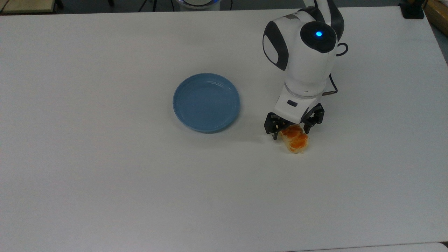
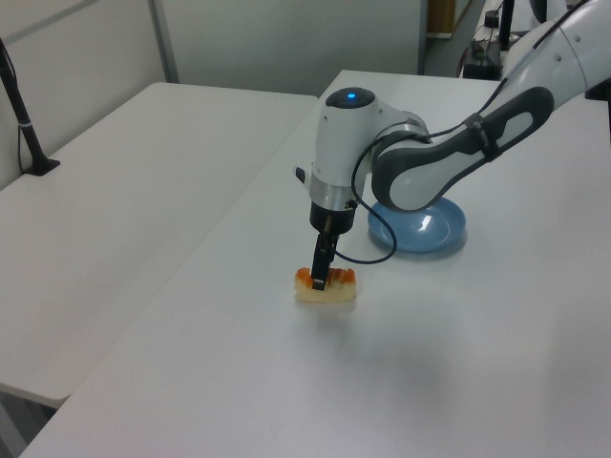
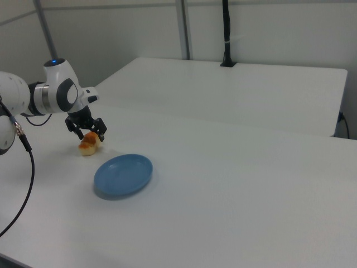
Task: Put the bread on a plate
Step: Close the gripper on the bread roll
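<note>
White desk [image 1: 105, 175] carries a blue plate [image 1: 206, 102], bare. To the top view's right of it, well apart, lies the braided bread roll [image 1: 296, 140]. The robot's hand [image 1: 293, 130], spread wide, straddles the roll's middle, ungripped. Grasping, carrying and placing remain.

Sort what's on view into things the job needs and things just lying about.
Needed for the job:
bread
plate
gripper, its jaws open astride the bread

Just about:
table
neighbouring table
black post
</note>
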{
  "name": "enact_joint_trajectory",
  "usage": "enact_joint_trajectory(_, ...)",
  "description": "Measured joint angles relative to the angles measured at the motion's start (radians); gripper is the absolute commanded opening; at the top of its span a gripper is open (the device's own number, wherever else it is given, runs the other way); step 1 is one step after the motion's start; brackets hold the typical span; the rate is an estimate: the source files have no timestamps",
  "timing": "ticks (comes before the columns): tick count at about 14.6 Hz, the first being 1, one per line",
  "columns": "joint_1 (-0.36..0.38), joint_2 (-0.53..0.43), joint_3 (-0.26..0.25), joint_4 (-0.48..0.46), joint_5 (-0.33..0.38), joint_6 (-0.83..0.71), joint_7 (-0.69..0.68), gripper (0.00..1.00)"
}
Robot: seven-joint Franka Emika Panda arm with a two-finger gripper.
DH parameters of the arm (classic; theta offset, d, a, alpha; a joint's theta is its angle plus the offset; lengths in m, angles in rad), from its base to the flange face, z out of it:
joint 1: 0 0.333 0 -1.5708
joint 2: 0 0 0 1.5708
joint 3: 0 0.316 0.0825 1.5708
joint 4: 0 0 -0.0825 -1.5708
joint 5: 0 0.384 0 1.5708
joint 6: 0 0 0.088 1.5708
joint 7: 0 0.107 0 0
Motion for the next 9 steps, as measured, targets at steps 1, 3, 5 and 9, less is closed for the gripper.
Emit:
enact_joint_trajectory(1,0.001,0.005,0.000,0.002,-0.009,0.002,0.009,0.68)
enact_joint_trajectory(3,0.010,0.011,0.000,0.005,-0.018,0.002,0.023,0.57)
enact_joint_trajectory(5,0.023,0.012,0.000,0.008,-0.018,0.002,0.042,0.44)
enact_joint_trajectory(9,0.026,0.010,0.000,0.018,-0.019,0.002,0.052,0.39)
